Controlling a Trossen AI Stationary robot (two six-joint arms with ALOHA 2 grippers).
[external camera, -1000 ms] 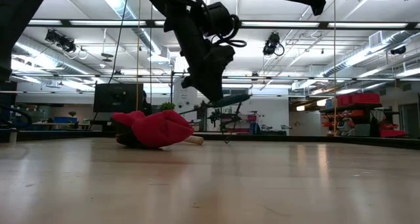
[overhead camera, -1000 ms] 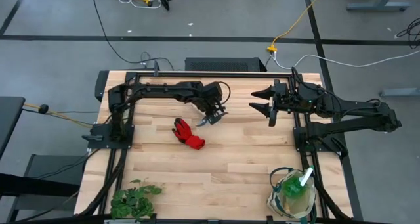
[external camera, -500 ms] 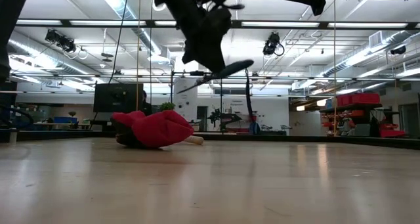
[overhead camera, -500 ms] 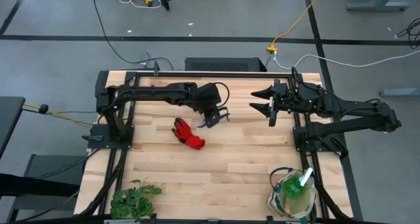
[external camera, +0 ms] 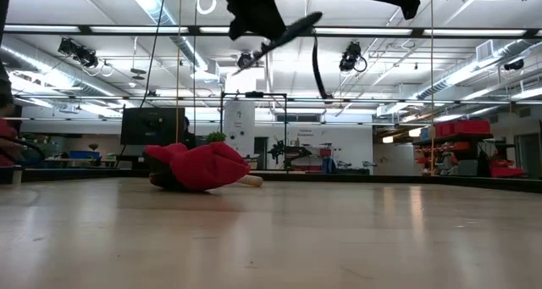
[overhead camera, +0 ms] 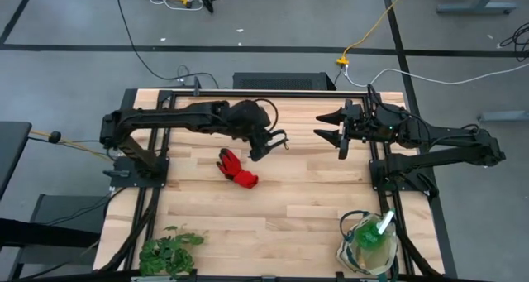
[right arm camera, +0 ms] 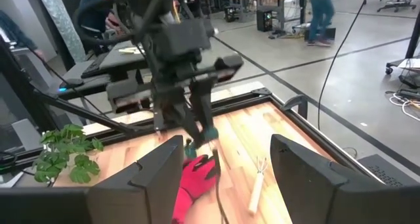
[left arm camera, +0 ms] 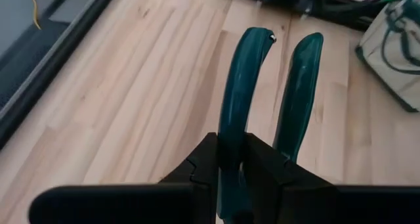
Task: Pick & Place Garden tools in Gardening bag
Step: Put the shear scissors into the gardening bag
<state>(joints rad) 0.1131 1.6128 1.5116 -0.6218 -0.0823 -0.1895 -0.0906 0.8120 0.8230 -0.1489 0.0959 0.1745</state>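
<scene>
The dark pruning shears with teal handles hang high over the middle of the table, and my left gripper is shut on them. In the low view the shears slant well above the red glove. This glove lies on the wood just near of the gripper. A wooden-handled hand rake lies beside the glove. The cream gardening bag stands at the near right corner with the green spray bottle in it. My right gripper hovers open at the far right, touching nothing. My left gripper pinches one teal handle of the shears between its two fingers; the other handle runs along the outer side of one finger. The fingers slant downward and lie along the handles. The shears hang lifted clear of the table, tilted.
A leafy green plant bunch lies at the near left corner. Dark frame rails run along the table's far, left and right edges. Bare wood lies between the glove and the bag. People move in the room beyond.
My left gripper has risen with the shears and drawn back a little toward the table's left edge, tipping as it went. The shears have gone from just above the glove's height to high over the table and slant more steeply. The glove has stayed put.
</scene>
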